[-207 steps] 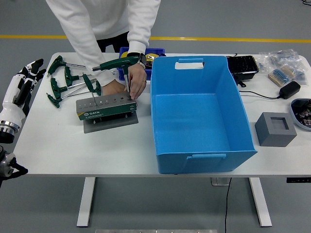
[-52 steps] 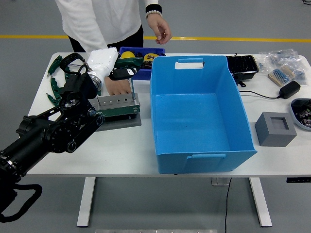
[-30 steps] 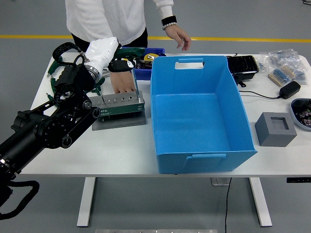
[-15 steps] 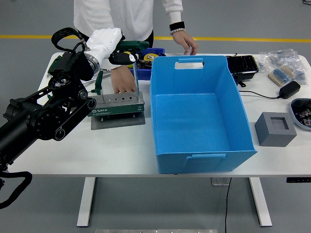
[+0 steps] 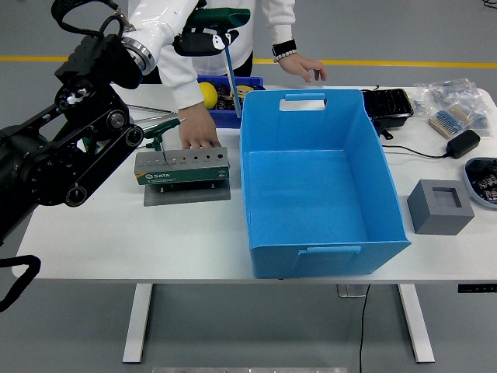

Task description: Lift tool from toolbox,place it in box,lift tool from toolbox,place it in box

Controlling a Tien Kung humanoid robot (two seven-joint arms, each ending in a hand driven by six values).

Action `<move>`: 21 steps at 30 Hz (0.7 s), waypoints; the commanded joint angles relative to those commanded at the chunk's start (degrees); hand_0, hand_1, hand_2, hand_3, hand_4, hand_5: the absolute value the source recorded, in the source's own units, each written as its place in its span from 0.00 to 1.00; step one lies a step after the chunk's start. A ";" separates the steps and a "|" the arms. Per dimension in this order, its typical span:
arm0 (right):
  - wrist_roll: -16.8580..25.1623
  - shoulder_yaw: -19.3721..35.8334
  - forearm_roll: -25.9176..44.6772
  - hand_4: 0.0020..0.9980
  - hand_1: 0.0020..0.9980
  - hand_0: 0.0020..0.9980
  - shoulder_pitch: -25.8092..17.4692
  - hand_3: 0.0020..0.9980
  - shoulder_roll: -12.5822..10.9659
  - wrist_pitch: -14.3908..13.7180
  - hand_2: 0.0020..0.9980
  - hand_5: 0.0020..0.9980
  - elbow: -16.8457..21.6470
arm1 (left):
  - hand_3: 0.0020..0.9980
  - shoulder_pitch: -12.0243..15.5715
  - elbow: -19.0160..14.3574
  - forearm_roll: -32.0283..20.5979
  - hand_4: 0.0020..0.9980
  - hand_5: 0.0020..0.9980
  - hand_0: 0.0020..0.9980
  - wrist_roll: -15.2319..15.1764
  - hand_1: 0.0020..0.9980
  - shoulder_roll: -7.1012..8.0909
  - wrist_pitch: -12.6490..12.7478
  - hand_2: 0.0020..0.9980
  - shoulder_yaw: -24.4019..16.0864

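Your left hand [image 5: 194, 39] gripped 1 T-handle wrench [image 5: 227, 47] (shaft dangling) above the bench's far edge; it could snag the blue box [image 5: 311, 186] rim.

The toolbox [image 5: 182, 166] sits on a flat base [image 5: 186, 192] left of the big box [image 5: 318, 183], with a person's hand [image 5: 199, 132] pressed on the table just behind it. The left hand [image 5: 194, 37] holds a T-handle tool [image 5: 227, 31] high above the toolbox's far right corner, its shaft hanging toward the small bin [image 5: 225, 89] behind. Right of the box lie a hollow block [image 5: 440, 206], an adapter [image 5: 463, 143] and what seems a tray [image 5: 386, 106] behind them.
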 joint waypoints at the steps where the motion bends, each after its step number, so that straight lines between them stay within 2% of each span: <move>1: 0.01 0.00 0.03 0.82 0.66 0.69 -0.03 0.59 0.00 0.00 0.74 0.75 0.00 | 0.06 -0.04 -0.95 -0.24 0.69 0.50 0.17 0.08 0.01 -0.05 0.11 0.05 -0.01; 6: 0.10 -0.11 0.19 0.82 0.66 0.69 -0.04 0.59 0.02 -0.03 0.74 0.75 0.01 | 0.06 0.31 -5.96 -3.80 0.69 0.50 0.17 0.16 0.01 -0.84 0.65 0.05 1.77; 10: 0.18 -0.18 0.33 0.82 0.66 0.69 -0.10 0.59 0.03 0.00 0.74 0.75 0.02 | 0.06 0.04 -8.64 -7.05 0.68 0.49 0.17 -0.30 0.01 -1.18 1.18 0.05 6.41; 18: 0.39 -0.48 0.80 0.81 0.66 0.69 0.01 0.59 -0.15 0.06 0.74 0.75 0.05 | 0.06 -1.14 -8.10 -14.09 0.68 0.47 0.18 -0.69 0.02 -0.94 0.87 0.06 18.89; 19: 0.39 -0.45 0.73 0.81 0.66 0.69 0.01 0.59 -0.17 0.04 0.74 0.75 0.06 | 0.15 -1.34 -8.00 -14.86 0.68 0.47 0.22 -0.82 0.09 -0.97 0.78 0.13 20.35; 21: 0.35 -0.35 0.51 0.81 0.66 0.69 -0.02 0.59 -0.19 -0.01 0.74 0.75 0.05 | 0.15 -1.71 -7.76 -16.95 0.68 0.47 0.22 -1.49 0.09 -1.11 -0.50 0.13 22.61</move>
